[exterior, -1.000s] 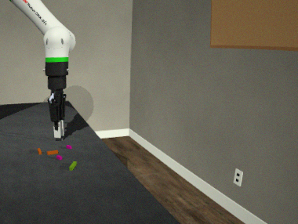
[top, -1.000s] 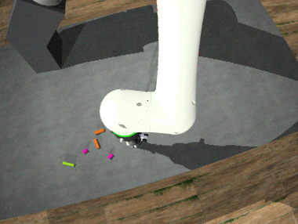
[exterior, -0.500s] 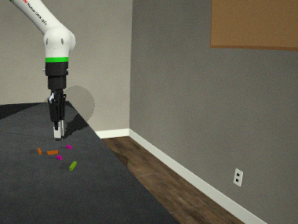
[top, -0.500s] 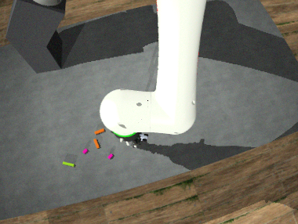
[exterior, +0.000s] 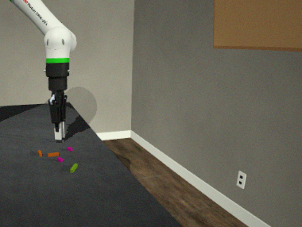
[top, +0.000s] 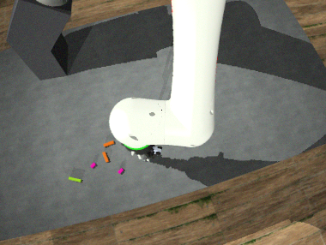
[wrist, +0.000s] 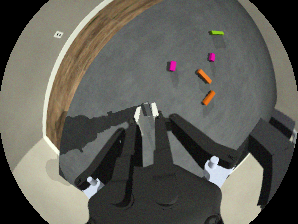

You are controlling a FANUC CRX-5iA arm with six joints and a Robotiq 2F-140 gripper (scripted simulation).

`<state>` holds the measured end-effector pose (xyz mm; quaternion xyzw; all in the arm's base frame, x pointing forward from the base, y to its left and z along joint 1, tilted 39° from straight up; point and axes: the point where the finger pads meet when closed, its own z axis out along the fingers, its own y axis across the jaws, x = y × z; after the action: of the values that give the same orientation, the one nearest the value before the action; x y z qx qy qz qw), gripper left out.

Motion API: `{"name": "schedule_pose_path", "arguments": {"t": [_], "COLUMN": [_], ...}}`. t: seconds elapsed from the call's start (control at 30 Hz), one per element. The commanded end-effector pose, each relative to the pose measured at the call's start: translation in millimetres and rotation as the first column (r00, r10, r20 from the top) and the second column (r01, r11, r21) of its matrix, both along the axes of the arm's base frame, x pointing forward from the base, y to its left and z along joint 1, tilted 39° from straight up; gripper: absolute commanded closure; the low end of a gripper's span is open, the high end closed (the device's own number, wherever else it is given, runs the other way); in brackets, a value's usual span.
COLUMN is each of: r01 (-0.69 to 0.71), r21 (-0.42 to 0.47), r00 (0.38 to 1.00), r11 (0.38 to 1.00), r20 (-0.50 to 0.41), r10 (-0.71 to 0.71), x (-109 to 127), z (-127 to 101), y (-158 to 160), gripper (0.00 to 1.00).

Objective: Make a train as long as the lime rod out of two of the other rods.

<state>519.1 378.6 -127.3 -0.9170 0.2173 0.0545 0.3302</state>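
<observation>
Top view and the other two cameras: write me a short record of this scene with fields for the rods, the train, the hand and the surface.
Rods: two orange, two magenta, one lime, one grey
Layout: all six are apart, none end to end
Train: none built yet
Hand: pointing down, low over the mat beside the rods, fingers nearly shut, the grey rod between the fingertips
Surface: dark grey mat
</observation>
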Motion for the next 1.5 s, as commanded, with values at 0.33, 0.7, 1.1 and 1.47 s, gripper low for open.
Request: {"name": "schedule_pose_path", "arguments": {"t": [0.33, 0.7, 1.1, 1.47], "r01": [0.000, 0.000, 0.000, 0.000], "r21": [0.000, 0.000, 0.000, 0.000], "r00": [1.000, 1.000, 1.000, 1.000], "r11": [1.000, 1.000, 1.000, 1.000], "r20": [0.000, 0.000, 0.000, 0.000], "r10": [0.000, 0.000, 0.000, 0.000], "x": [0, 1, 1, 1], "z": [-2, -9, -13, -13], "y": [2, 7, 10, 10], "gripper": [0.85, 0.85, 0.85, 0.85]}}
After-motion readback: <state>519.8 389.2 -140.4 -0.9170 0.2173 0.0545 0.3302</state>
